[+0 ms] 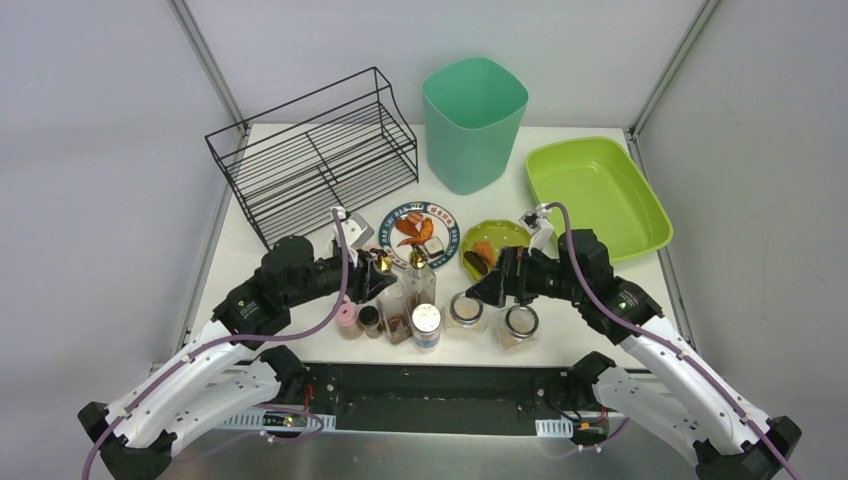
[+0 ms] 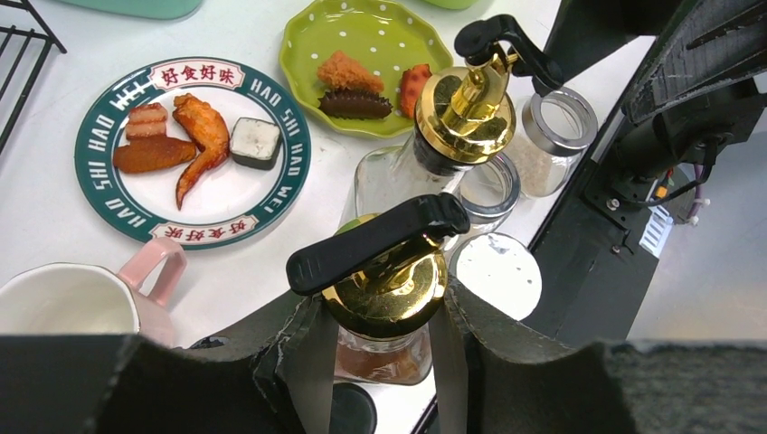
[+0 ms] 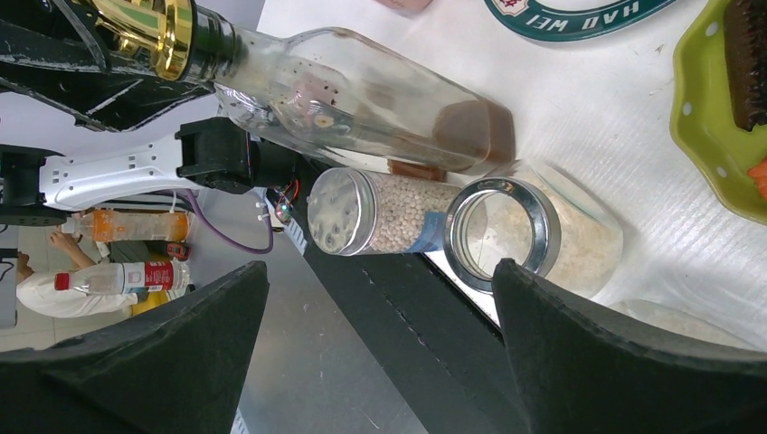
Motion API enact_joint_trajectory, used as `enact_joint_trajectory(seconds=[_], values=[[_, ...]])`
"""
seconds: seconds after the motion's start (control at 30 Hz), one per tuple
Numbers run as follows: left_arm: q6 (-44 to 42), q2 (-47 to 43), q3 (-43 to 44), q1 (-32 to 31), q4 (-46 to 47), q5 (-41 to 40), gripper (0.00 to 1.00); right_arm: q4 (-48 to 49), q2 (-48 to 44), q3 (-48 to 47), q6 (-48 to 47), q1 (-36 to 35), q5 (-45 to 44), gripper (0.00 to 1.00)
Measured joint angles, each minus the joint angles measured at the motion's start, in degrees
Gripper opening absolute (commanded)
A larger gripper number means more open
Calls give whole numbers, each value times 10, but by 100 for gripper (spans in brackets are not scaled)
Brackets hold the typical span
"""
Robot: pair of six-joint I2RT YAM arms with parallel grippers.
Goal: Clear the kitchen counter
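On the white kitchen counter (image 1: 505,200), a cluster of bottles and jars stands near the front edge. My left gripper (image 1: 380,270) (image 2: 380,307) is shut on the gold-capped neck of a glass sauce bottle (image 2: 384,353) with a black pour lever and brown liquid. A second gold-capped bottle (image 2: 461,117) stands just beyond it. My right gripper (image 1: 490,285) (image 3: 380,271) is open and empty, hovering beside an open metal-rimmed jar (image 3: 543,231) of pale grains.
A pink mug (image 1: 347,318), a white-lidded shaker (image 1: 427,322) and a second jar (image 1: 520,325) stand along the front. Behind are a food plate (image 1: 425,228), a green dotted dish (image 1: 493,243), a black wire rack (image 1: 315,155), a teal bin (image 1: 472,120) and a lime tray (image 1: 595,195).
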State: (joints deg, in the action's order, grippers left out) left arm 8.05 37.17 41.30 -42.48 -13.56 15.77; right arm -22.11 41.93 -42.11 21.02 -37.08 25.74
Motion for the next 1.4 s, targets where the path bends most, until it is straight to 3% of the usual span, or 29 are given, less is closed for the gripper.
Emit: enact_joint_trajectory(seconds=[0.57,0.93,1.4], values=[[-16,10,89,-3,-58,3,0,3,5,0,13,-14,-1,99],[-47,87,240,-3,-149,-3,0,6,8,0,21,-22,-4,99],[-74,211,441,-3,-240,-126,0,29,22,0,34,-36,-5,99]])
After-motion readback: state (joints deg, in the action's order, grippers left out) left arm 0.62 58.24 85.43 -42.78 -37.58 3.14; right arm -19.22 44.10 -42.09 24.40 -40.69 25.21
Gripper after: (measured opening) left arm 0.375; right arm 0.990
